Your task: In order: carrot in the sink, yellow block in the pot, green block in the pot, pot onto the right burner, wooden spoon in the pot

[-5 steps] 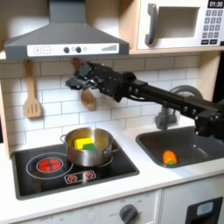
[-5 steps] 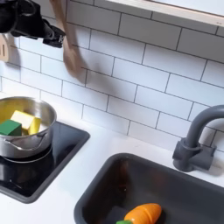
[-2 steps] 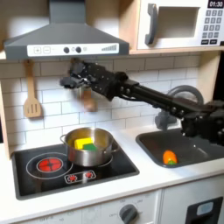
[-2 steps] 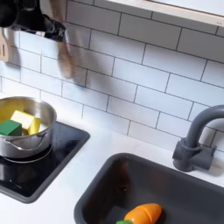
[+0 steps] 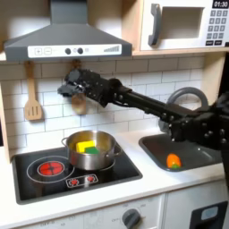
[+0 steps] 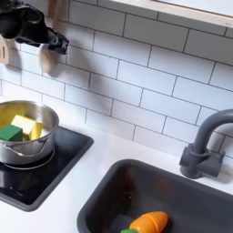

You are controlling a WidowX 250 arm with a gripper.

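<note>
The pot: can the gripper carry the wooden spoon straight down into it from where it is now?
No. The gripper is empty above the pot, slightly toward the first exterior view's left. The pot's mouth is open, with the yellow block and green block lying low inside.

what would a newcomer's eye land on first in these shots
Probably the black arm stretched across the white tile wall, its gripper empty above the pot on the stove's right burner. Next, the yellow block and green block in the pot, and the carrot in the sink.
</note>
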